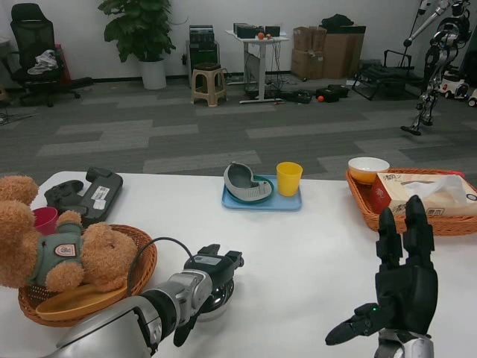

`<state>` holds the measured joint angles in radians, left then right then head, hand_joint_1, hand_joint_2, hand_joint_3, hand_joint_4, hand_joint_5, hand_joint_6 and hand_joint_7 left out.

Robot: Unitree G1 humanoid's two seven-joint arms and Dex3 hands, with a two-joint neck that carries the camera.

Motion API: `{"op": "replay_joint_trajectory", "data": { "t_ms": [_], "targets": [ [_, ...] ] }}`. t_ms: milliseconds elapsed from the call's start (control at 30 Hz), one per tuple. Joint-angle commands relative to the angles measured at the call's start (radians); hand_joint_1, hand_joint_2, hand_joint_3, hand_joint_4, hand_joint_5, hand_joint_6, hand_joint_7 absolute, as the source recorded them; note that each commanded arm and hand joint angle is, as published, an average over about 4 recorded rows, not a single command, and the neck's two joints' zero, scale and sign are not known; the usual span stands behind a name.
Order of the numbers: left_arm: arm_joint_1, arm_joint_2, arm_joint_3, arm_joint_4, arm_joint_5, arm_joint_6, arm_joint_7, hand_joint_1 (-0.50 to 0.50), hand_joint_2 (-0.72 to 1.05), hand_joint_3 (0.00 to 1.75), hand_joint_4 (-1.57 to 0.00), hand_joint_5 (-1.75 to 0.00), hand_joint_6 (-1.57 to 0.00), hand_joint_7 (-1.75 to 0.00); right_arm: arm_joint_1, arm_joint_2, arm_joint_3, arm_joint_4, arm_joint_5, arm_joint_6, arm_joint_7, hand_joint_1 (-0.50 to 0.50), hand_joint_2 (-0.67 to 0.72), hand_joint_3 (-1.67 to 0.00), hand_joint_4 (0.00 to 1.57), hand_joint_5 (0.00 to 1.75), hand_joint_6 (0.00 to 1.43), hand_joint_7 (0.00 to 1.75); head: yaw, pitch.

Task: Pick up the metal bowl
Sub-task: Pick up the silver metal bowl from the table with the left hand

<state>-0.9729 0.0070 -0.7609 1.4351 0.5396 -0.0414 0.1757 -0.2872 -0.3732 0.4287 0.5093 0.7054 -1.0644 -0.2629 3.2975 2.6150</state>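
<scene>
The metal bowl (218,307) sits low at the near left of the white table (298,246), mostly hidden under my left hand (212,274). Only a silvery curve of its rim shows below the hand. My left hand lies over the top of the bowl with its fingers closed around it, and whether the bowl is off the table cannot be told. My right hand (401,289) stands upright at the near right, fingers apart and pointing up, holding nothing, well away from the bowl.
A wicker basket (141,257) with a teddy bear (52,250) lies just left of the bowl. A blue tray (261,201) carries a grey dish and a yellow cup (288,178). An orange basket (373,212) holds a tissue box. Black devices (89,194) lie far left.
</scene>
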Motion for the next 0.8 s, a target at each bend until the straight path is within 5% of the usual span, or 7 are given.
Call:
{"op": "replay_joint_trajectory", "data": {
  "t_ms": [33, 200, 500, 800],
  "targets": [
    [0.066, -0.005, 0.002, 0.022, 0.000, 0.008, -0.041, -0.48, -0.19, 0.00, 0.00, -0.36, -0.18, -0.91, 0.014, -0.007, -0.004, -0.012, 0.006, -0.006, -0.004, 0.08, 0.72, 0.00, 0.00, 0.00, 0.00, 0.07, 0.003, -0.003],
    [0.072, -0.004, 0.007, 0.023, 0.000, 0.008, -0.041, -0.50, 0.21, 0.00, 0.00, -0.72, -0.30, -1.26, 0.014, -0.007, -0.004, -0.012, 0.006, -0.006, -0.004, 0.08, 0.72, 0.00, 0.00, 0.00, 0.00, 0.10, 0.006, -0.012],
    [0.079, 0.000, 0.018, 0.026, 0.000, 0.030, -0.058, -0.50, 0.91, 0.11, 0.00, -0.90, -0.46, -1.52, 0.014, -0.007, -0.002, -0.013, 0.010, -0.006, -0.004, 0.08, 0.72, 0.00, 0.00, 0.00, 0.00, 0.09, 0.017, -0.032],
    [0.091, 0.003, 0.028, 0.026, 0.005, 0.041, -0.063, -0.50, 1.05, 0.46, -0.04, -1.26, -0.50, -1.61, 0.015, -0.007, -0.002, -0.016, 0.015, -0.006, -0.004, 0.08, 0.72, 0.00, 0.00, 0.00, 0.00, 0.10, 0.023, -0.035]
  ]
}}
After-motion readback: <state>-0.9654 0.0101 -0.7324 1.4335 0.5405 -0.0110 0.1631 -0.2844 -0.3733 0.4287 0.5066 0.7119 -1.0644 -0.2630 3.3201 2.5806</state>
